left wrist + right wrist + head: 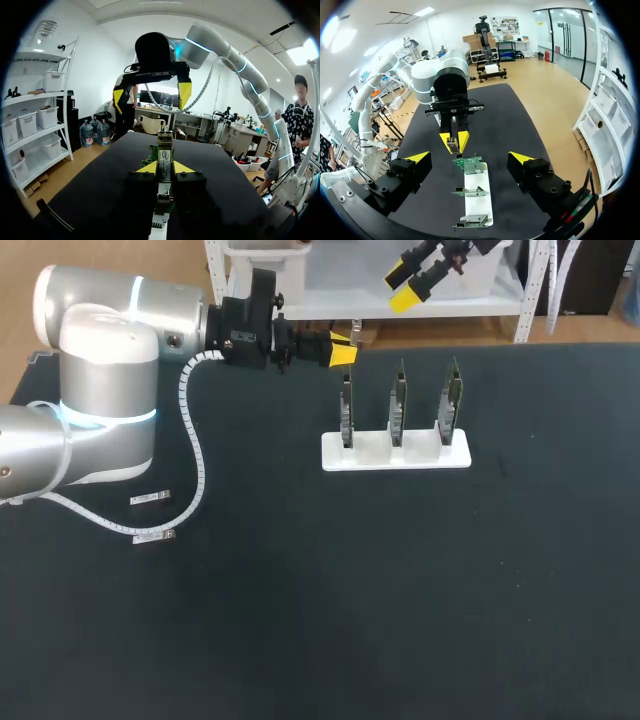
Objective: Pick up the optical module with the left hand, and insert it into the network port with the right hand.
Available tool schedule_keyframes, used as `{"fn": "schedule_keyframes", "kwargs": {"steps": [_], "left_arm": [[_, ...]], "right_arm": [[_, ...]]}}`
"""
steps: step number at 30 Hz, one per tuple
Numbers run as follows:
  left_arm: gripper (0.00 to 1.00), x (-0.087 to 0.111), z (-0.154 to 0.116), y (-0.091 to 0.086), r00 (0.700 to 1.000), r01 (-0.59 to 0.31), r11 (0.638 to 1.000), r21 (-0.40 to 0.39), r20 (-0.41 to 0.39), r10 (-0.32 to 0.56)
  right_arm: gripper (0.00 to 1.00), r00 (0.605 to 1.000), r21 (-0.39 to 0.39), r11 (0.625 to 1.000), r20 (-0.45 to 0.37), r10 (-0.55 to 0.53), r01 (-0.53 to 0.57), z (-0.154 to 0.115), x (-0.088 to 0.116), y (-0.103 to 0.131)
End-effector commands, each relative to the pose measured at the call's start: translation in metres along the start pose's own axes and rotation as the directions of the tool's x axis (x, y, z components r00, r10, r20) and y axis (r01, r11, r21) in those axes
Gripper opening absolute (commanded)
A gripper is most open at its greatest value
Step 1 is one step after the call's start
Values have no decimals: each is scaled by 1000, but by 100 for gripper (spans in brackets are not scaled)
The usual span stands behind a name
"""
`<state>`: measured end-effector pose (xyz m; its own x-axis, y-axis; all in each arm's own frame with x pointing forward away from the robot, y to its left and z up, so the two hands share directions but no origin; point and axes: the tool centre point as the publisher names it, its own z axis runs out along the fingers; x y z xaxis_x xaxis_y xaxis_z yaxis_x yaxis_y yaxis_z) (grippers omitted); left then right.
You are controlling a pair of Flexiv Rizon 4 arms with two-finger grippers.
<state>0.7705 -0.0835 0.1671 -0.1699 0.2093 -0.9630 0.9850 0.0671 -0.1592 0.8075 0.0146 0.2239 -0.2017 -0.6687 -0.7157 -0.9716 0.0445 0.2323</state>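
Bench [300, 620] carries the white card holder [395, 452], centre frame. Left gripper [343, 349], upper middle, pinches the optical module [164, 161]; right gripper [398, 287], top edge, gapes wide. For the handover we'd grab the module's free end squarely before left lets go. Module's long axis looks upright, across the gripper; leading end unclear.

Three upright circuit boards [346, 412] [398, 407] [450, 400] are counted in one white holder [372, 458], right of centre; two loose optical modules [150, 499] [155, 536] are counted at lower left; one optical module [164, 165] is held by the left gripper [343, 350], upper centre; one right gripper [400, 290] is counted at the top.
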Motion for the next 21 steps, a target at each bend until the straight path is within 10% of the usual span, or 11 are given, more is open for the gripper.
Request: {"fn": "schedule_keyframes", "kwargs": {"steps": [1,21], "left_arm": [[0,0,1,1,1000,0,1000,-1,-2,0],[0,0,1,1,1000,0,1000,-1,-2,0]], "right_arm": [[100,1000,27,1000,6,-2,2,1,3,6],[100,999,27,999,20,-35,34,19,9,28]]}}
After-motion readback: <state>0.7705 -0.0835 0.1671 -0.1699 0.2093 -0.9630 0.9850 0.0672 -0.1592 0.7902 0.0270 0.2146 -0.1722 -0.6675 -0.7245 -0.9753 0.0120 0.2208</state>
